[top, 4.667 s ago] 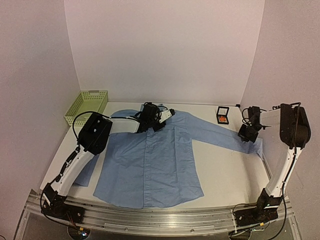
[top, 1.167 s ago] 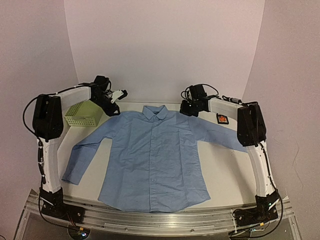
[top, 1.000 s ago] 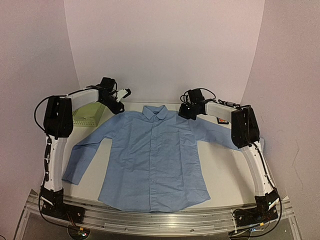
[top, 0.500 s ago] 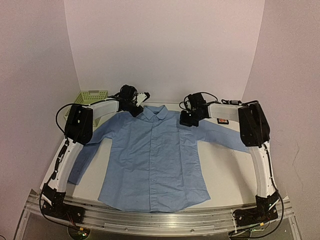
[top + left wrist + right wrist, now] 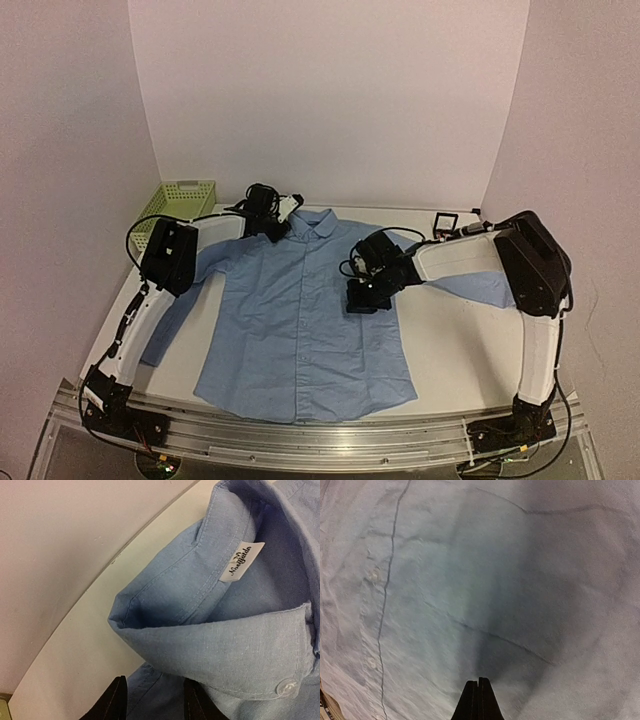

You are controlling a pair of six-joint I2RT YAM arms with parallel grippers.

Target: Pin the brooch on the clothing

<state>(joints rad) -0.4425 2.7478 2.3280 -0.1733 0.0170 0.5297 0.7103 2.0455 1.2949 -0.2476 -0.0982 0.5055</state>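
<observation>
The clothing (image 5: 290, 320), a light blue button-up shirt, lies flat and face up on the table. My left gripper (image 5: 283, 214) is at the collar's left side. In the left wrist view its dark fingers (image 5: 118, 700) stand apart, open, with shirt fabric showing between them just below the folded collar (image 5: 225, 645). My right gripper (image 5: 364, 298) hovers over the shirt's right chest, its fingers pressed together, shut (image 5: 478, 684), with nothing visible between them above the cloth (image 5: 445, 580). The brooch is not visible in any view.
A pale green basket (image 5: 175, 203) stands at the back left. A small black square box (image 5: 445, 222) sits at the back right, behind the right sleeve (image 5: 480, 285). A white label (image 5: 242, 560) is sewn inside the collar, and a button (image 5: 286, 686) is at its front.
My right gripper has swung from the shirt's right shoulder toward the near side, over the chest. My left gripper has shifted slightly right onto the collar.
</observation>
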